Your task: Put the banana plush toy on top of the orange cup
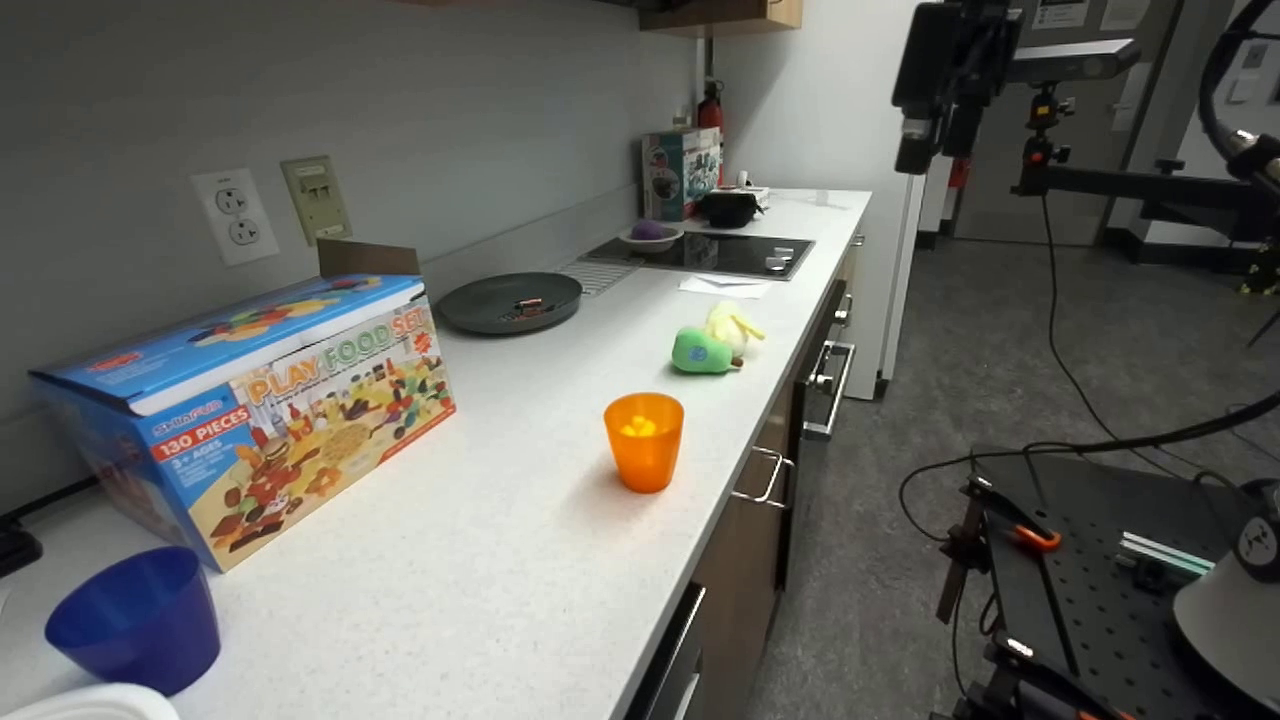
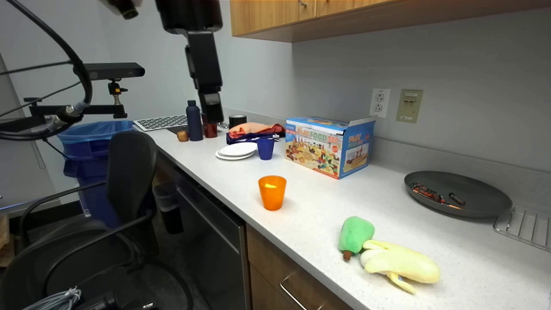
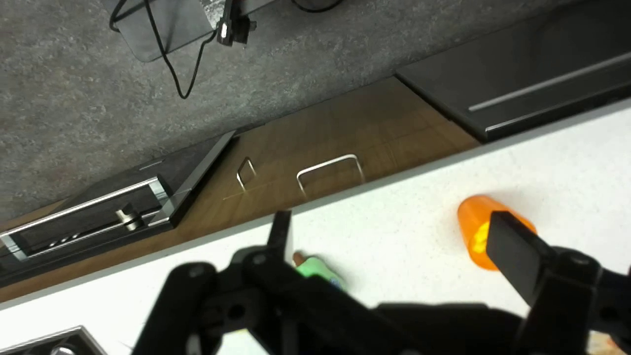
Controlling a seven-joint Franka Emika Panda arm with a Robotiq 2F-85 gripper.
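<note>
The pale yellow banana plush toy (image 2: 402,262) lies on the white counter, its peeled end against a green plush toy; in an exterior view it shows partly behind that plush, as a yellow lump (image 1: 733,325). The orange cup (image 1: 645,450) (image 2: 272,193) stands upright near the counter's front edge, with something yellow inside. High above the counter hangs my gripper (image 3: 392,231), open with nothing between its fingers. In the wrist view one finger overlaps the orange cup (image 3: 471,217), and the gripper's body hides nearly all of the banana plush toy.
The green plush (image 2: 356,234) touches the banana plush. A play food box (image 2: 327,146), a dark pan (image 2: 456,193), a blue cup (image 1: 140,620) and white plates (image 2: 236,150) stand farther back or along the counter. Wooden cabinets (image 2: 275,17) overhang the wall side.
</note>
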